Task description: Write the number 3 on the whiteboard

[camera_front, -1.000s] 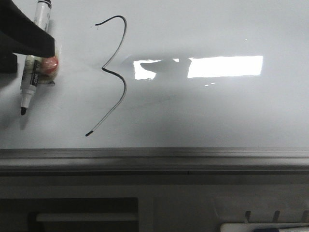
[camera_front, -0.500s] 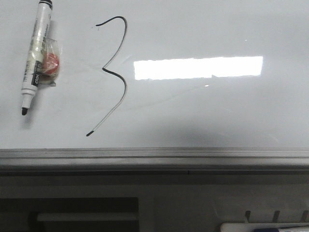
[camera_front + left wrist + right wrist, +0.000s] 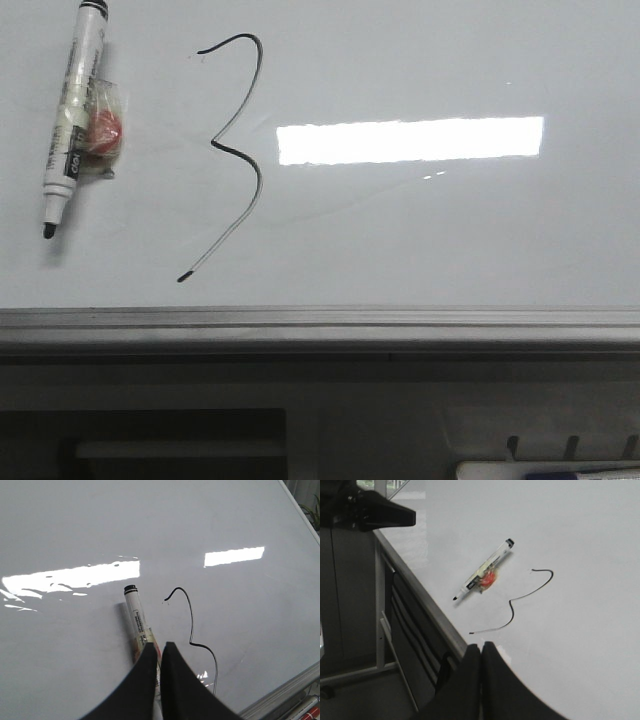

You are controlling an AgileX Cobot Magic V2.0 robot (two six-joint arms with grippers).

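Note:
The number 3 point(image 3: 213, 145) is a thin black line on the left half of the whiteboard point(image 3: 450, 230), with a long tail toward the near edge. It also shows in the left wrist view point(image 3: 191, 625) and the right wrist view point(image 3: 511, 611). A white marker pen point(image 3: 70, 120), uncapped, with a red lump point(image 3: 104, 132) taped to it, lies flat on the board left of the 3. My left gripper point(image 3: 159, 645) is shut and empty, off to the left of the pen point(image 3: 136, 615). My right gripper point(image 3: 481, 645) is shut and empty over the board's near edge. Neither gripper shows in the front view.
A grey metal edge rail point(image 3: 320, 320) runs along the board's near side. Below it is a dark frame, with a tray of pens point(image 3: 545, 470) at the lower right. A bright light reflection point(image 3: 410, 140) lies right of the 3. My left arm point(image 3: 370, 512) shows dark in the right wrist view.
The left gripper, which was over the pen at the front view's top left a second ago, has left that view. The pen lies on the board unmoved. The 3 is unchanged.

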